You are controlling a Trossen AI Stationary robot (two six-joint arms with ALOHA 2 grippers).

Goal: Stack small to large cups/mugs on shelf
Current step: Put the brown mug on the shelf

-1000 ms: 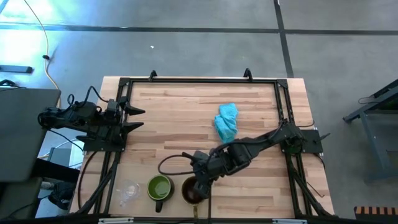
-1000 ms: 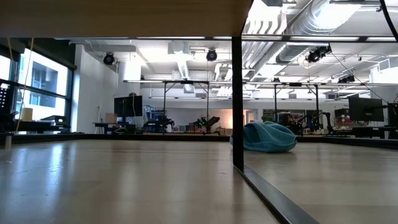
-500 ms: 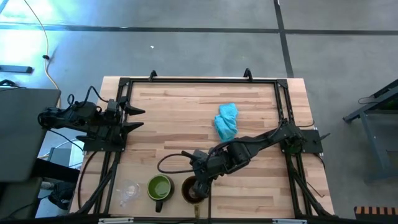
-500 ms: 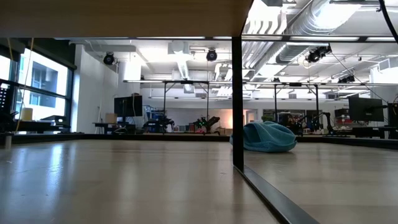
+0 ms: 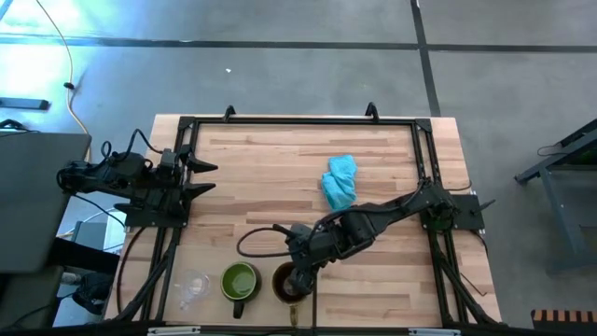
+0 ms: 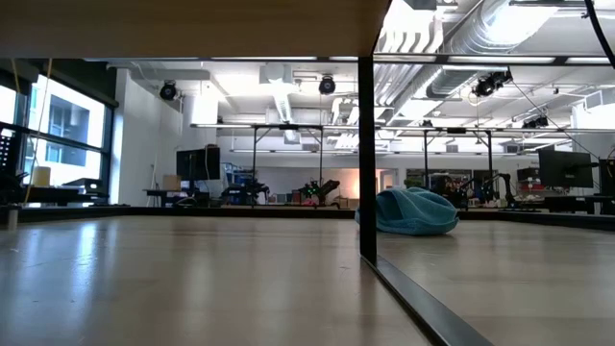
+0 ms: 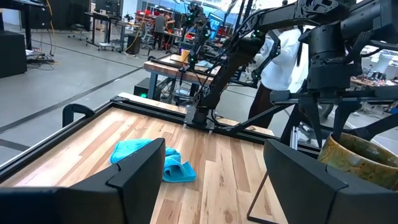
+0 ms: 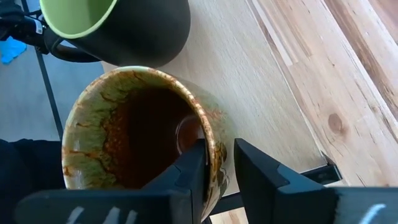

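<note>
The brown mug is at the near edge of the pale wooden shelf panel, with the green mug beside it to the left and the tiny clear cup farther left. My right gripper is over the brown mug's right side and shut on it; the right wrist view shows the brown mug and the green mug close up. My left gripper waits open and empty at the table's left side. The brown mug also shows in the left wrist view. My right gripper holds the brown mug by its rim, on the side away from the green mug. One finger is inside the mug and the other outside, with the wall between them. The fingers come slanting down from above. The mug's base is hidden.
A light-blue cloth lies crumpled on the panel's far right part, also seen in the low view. Black frame rails run around the panel. A dark cable loop lies beside the right arm. Bare wood stretches between the cloth and the mugs.
</note>
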